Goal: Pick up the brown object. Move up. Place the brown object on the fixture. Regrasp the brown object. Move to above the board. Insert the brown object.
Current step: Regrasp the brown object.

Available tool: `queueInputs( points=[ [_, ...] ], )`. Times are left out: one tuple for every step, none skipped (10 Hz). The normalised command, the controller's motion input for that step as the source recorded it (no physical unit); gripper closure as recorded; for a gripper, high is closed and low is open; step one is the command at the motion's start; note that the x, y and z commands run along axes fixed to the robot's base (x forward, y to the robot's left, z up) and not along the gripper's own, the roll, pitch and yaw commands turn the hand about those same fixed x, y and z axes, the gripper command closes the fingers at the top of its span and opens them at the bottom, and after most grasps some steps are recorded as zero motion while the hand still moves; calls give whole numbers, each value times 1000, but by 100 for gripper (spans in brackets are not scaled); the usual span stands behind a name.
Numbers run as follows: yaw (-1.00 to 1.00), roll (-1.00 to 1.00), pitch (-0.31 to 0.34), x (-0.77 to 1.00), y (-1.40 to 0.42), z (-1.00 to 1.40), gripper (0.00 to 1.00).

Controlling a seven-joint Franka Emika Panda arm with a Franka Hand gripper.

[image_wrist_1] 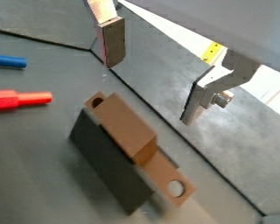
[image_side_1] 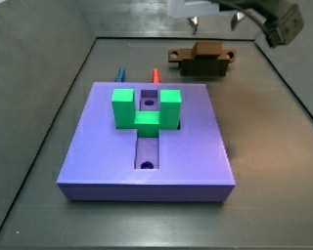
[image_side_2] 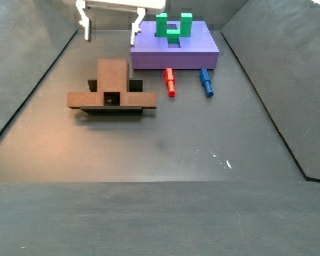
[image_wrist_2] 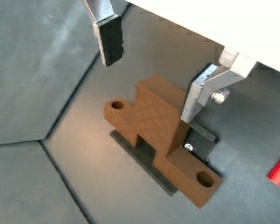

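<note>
The brown object [image_wrist_1: 129, 129] [image_wrist_2: 157, 129] lies across the dark fixture [image_wrist_1: 104, 156] [image_wrist_2: 150, 163], its round holes showing at the ends. In both side views the brown object [image_side_1: 201, 55] [image_side_2: 112, 84] rests on the floor-mounted fixture [image_side_1: 202, 70], a short way from the purple board [image_side_1: 107, 146] [image_side_2: 190, 55]. My gripper [image_wrist_1: 157, 74] [image_wrist_2: 154, 70] [image_side_1: 214, 18] [image_side_2: 109, 30] hangs open above the brown object, apart from it. Nothing is between its silver fingers [image_wrist_1: 112, 42] [image_wrist_2: 199, 94].
A green U-shaped block [image_side_1: 146, 107] [image_side_2: 174, 27] stands on the board in its slot. A red peg [image_wrist_1: 20, 99] [image_side_2: 170, 82] and a blue peg [image_wrist_1: 4, 61] [image_side_2: 207, 82] lie on the floor beside the board. Dark walls surround the floor.
</note>
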Motion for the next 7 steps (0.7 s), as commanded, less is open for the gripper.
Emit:
queueInputs(
  points=[
    [117,60,314,100,0,-291,0],
    [200,120,443,220,0,-286,0],
    [186,157,337,43,0,-303,0],
    [229,151,346,114,0,-291,0],
    [300,223,311,63,0,-257,0],
    [269,171,323,63,0,-146,0],
    [249,89,254,0,0,-186,0]
  ],
)
